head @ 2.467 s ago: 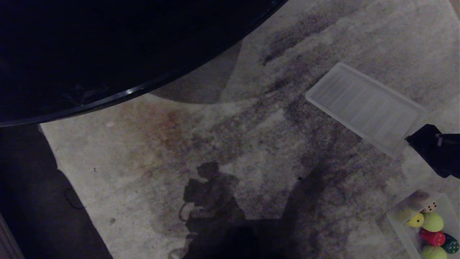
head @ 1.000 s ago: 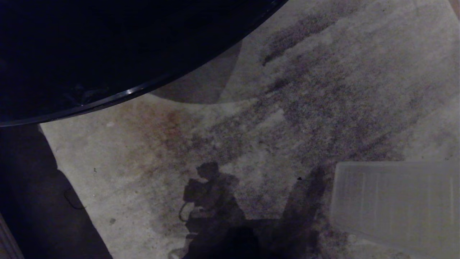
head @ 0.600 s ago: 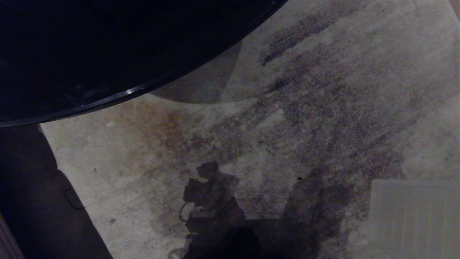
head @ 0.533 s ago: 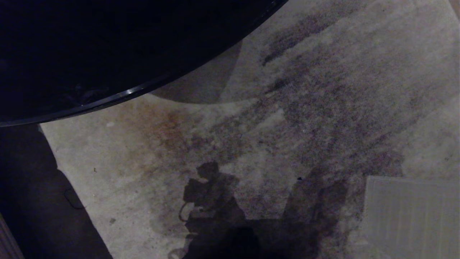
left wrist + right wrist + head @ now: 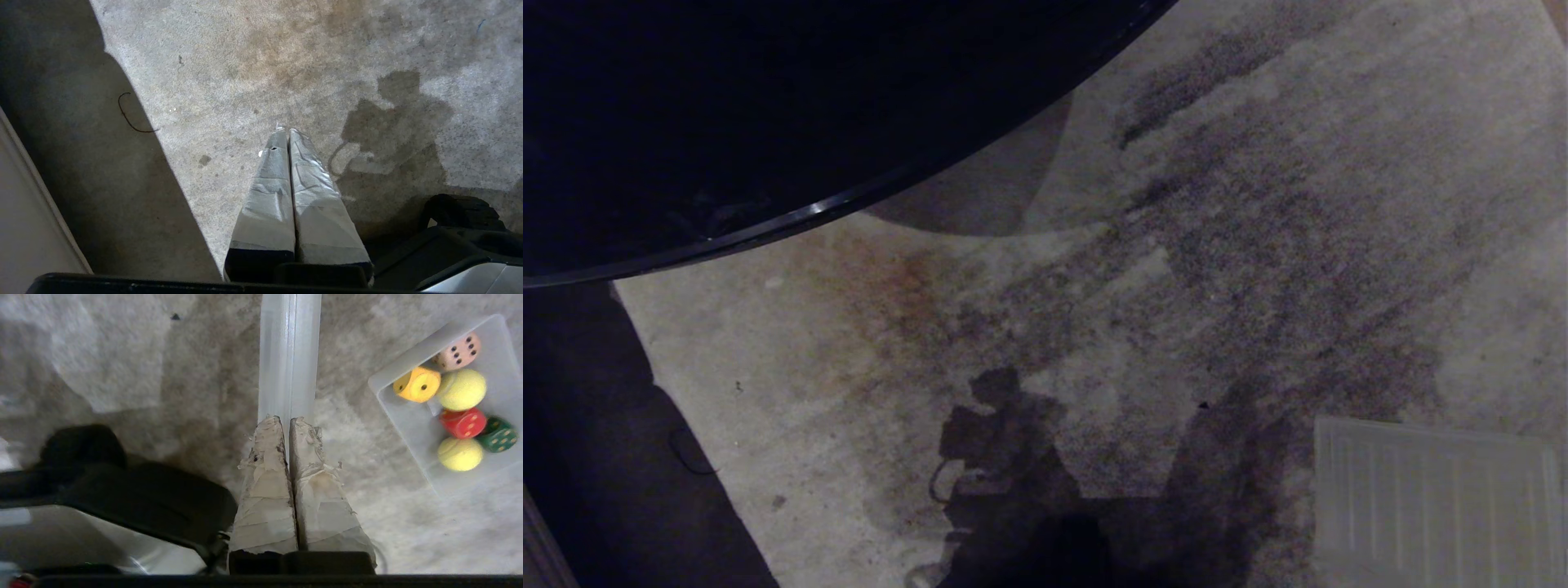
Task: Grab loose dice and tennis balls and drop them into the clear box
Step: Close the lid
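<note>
In the right wrist view my right gripper (image 5: 286, 420) is shut on the edge of the flat ribbed clear lid (image 5: 289, 355), which I see edge-on, running away from the fingertips. Beside it on the carpet stands the clear box (image 5: 402, 416). It holds the yellow die (image 5: 416, 384), beige die (image 5: 457, 351), red die (image 5: 461, 422), dark green die (image 5: 497, 435) and two tennis balls (image 5: 461, 390) (image 5: 459, 454). In the head view the lid (image 5: 1429, 498) fills the lower right corner and hides the box. My left gripper (image 5: 286, 131) is shut and empty over bare carpet.
A dark round tabletop (image 5: 768, 122) overhangs the upper left. The carpet (image 5: 1094, 310) is stained and shadowed. The robot's dark base (image 5: 122, 486) sits next to the right gripper. A thin cord (image 5: 128, 118) and a pale baseboard (image 5: 24, 204) lie on the left side.
The lid has travelled from the upper right down to the lower right of the head view and now covers the box. The right arm has left that view. In the last half second the lid shifted slightly left.
</note>
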### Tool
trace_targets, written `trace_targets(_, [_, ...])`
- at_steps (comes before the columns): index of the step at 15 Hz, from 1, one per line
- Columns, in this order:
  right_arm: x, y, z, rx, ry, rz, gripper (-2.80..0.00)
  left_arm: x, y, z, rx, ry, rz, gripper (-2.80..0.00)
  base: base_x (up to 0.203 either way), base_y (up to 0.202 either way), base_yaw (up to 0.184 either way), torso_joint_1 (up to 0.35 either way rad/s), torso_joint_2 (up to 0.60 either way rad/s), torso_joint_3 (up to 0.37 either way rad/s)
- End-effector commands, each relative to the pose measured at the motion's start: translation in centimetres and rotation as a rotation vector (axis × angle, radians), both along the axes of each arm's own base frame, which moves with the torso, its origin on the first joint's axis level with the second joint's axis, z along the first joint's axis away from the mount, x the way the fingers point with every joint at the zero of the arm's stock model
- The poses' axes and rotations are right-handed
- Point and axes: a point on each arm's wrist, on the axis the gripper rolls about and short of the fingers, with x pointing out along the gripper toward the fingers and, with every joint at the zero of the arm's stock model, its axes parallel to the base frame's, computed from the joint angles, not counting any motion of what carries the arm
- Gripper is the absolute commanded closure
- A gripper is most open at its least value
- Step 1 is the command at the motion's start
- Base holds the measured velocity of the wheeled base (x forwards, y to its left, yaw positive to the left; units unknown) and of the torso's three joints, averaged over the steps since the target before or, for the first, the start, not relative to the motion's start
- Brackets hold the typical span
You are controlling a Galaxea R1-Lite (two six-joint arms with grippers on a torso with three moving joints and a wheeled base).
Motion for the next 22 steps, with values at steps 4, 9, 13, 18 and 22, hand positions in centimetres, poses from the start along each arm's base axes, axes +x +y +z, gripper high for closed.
trace_targets(4, [0.0, 0.0, -0.1, -0.063, 0.007, 0.033, 0.00, 0.0, 0.0, 0.0, -0.001, 0.002, 0.001, 0.00, 0.000, 0.000, 0.000, 0.000, 0.00, 0.000])
trace_targets(9, [-0.4, 0.0, -0.2, -0.061, -0.034, 0.065, 0.00, 0.0, 0.0, 0.0, -0.001, 0.002, 0.001, 0.00, 0.000, 0.000, 0.000, 0.000, 0.00, 0.000])
trace_targets(13, [-1.3, 0.0, -0.3, -0.045, -0.112, 0.111, 0.00, 0.0, 0.0, 0.0, -0.001, 0.002, 0.001, 0.00, 0.000, 0.000, 0.000, 0.000, 0.00, 0.000])
trace_targets(18, [-2.4, -0.1, -1.2, -0.067, -0.217, 0.094, 0.00, 0.0, 0.0, 0.0, -0.001, 0.003, 0.001, 0.00, 0.000, 0.000, 0.000, 0.000, 0.00, 0.000])
trace_targets(22, [-2.4, -0.1, -1.3, -0.055, -0.211, 0.088, 0.00, 0.0, 0.0, 0.0, -0.001, 0.003, 0.001, 0.00, 0.000, 0.000, 0.000, 0.000, 0.00, 0.000])
